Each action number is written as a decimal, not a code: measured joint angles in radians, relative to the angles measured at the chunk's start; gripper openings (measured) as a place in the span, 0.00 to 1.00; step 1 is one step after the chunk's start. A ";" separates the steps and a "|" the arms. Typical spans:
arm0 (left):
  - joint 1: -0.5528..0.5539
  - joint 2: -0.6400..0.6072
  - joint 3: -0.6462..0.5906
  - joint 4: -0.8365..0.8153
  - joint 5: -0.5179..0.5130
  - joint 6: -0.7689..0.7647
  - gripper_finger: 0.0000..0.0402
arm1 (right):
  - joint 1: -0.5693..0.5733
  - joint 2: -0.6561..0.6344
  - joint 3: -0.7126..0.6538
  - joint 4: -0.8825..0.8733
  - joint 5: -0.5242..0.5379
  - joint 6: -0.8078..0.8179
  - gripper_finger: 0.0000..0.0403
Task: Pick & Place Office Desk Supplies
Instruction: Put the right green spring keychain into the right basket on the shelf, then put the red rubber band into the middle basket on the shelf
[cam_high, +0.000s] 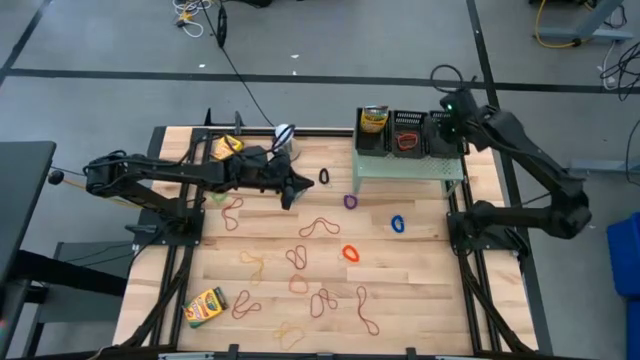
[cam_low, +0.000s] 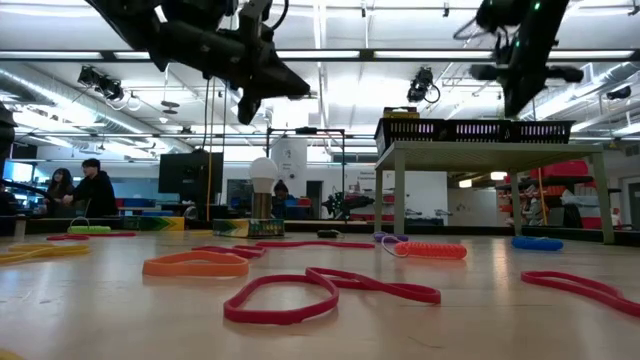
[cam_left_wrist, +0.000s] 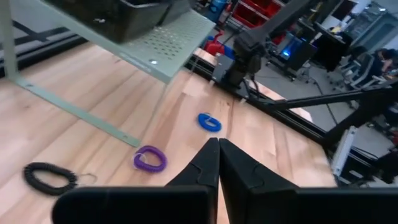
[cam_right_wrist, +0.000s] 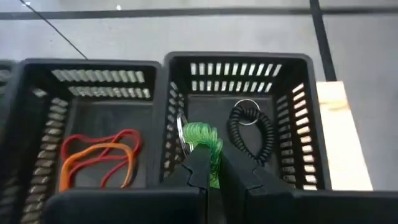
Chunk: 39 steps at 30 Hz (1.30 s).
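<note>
Hovering above the tabletop (cam_high: 420, 300), the left tool (cam_high: 300, 186) had its two fingers pressed together with nothing between them, as the left wrist view showed (cam_left_wrist: 217, 163). It hung just short of the black coil band (cam_high: 324, 177), which lay toward three o'clock from its tip, with the purple coil band (cam_high: 350, 201) and the blue coil band (cam_high: 398, 223) farther out toward four o'clock.

At about one o'clock on the tabletop stood the pale green mesh riser (cam_high: 410, 167), carrying three black mesh baskets in a row. The right tool (cam_right_wrist: 210, 168) hung over the right basket (cam_right_wrist: 298, 118), its fingers closed on a green coil band (cam_right_wrist: 202, 138); a black coil cord (cam_right_wrist: 252, 127) lay in the same basket. The middle basket (cam_right_wrist: 37, 124) held red and orange rubber bands (cam_right_wrist: 99, 155), and the left basket (cam_high: 372, 135) held a yellow crayon box (cam_high: 374, 119).

Loose red, orange and tan rubber bands (cam_high: 320, 226) were scattered across the middle of the tabletop. One crayon box (cam_high: 205, 307) lay near seven o'clock, another (cam_high: 225, 146) near eleven o'clock, beside the white light bulb.
</note>
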<state>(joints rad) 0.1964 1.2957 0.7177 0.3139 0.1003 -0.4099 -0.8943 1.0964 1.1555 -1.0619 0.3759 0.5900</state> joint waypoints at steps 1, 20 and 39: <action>-0.003 0.000 0.000 0.001 0.002 0.000 0.04 | -0.014 0.012 -0.005 0.011 -0.014 0.008 0.05; -0.031 0.000 0.000 0.010 -0.035 0.002 0.03 | -0.054 0.029 -0.037 0.030 -0.003 0.102 0.27; -0.034 -0.043 0.002 -0.140 -0.154 0.084 0.03 | 0.176 -0.225 0.042 0.012 -0.166 -0.148 0.03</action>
<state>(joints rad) 0.1624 1.2526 0.7193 0.1742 -0.0538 -0.3255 -0.7185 0.8709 1.1970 -1.0496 0.2102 0.4420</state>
